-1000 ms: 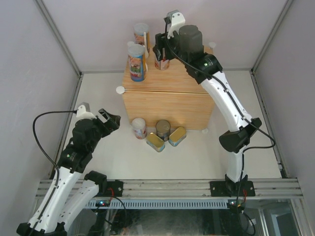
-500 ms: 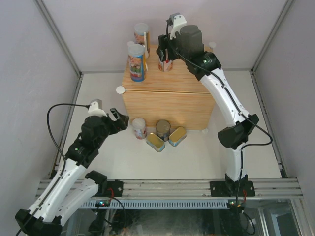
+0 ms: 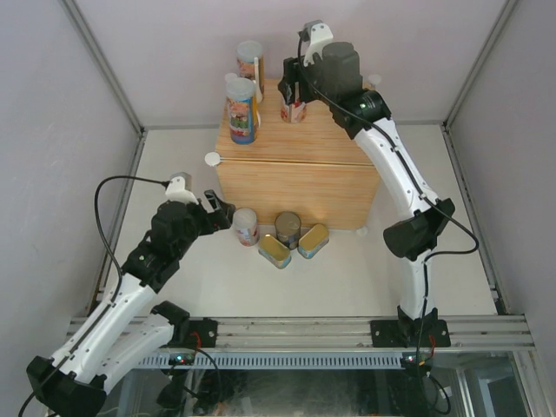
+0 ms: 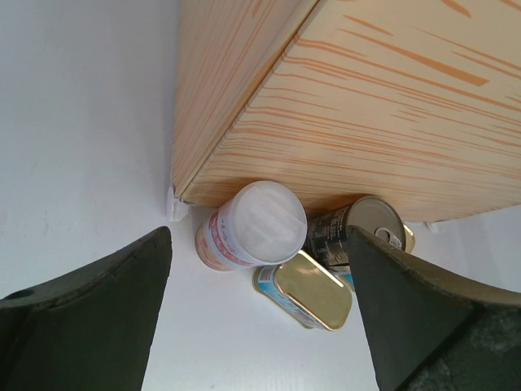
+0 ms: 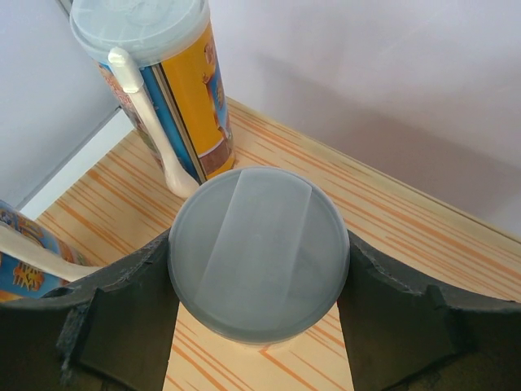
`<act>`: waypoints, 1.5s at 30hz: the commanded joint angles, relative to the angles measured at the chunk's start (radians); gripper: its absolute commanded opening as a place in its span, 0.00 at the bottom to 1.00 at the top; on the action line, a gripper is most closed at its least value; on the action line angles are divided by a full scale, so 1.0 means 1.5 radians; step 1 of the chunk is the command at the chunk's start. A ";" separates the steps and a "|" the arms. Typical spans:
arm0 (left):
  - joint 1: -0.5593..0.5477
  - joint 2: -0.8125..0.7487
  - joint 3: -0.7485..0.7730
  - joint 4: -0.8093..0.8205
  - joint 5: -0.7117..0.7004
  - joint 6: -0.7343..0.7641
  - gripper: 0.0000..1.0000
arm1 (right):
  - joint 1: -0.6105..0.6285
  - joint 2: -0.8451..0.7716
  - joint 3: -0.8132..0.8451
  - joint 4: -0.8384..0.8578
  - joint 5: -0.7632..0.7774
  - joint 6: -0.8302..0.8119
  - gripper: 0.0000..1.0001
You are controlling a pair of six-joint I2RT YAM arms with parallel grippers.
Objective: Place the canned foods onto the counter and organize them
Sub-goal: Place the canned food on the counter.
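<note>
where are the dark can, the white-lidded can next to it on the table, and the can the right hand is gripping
dark can [image 4: 373,221]: left wrist view, on its metal top
white-lidded can [image 4: 262,216]: left wrist view, middle of its lid
gripped can [image 5: 259,252]: right wrist view, middle of its lid

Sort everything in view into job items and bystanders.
Job: counter; on it, blue can, rear can, gripped can; in front of it, white-lidded can, dark can, left gold tin, right gold tin.
Bystanders: rail, walls.
</note>
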 commanded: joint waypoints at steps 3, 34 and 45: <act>-0.004 0.001 -0.006 0.032 -0.016 0.021 0.92 | -0.004 -0.008 0.036 0.087 -0.024 0.020 0.37; -0.027 -0.062 -0.026 0.020 -0.045 0.032 0.95 | 0.021 -0.081 -0.036 0.105 0.044 -0.005 0.97; -0.027 -0.123 -0.106 0.071 -0.127 -0.009 0.94 | 0.055 -0.226 -0.202 0.147 0.120 0.011 0.94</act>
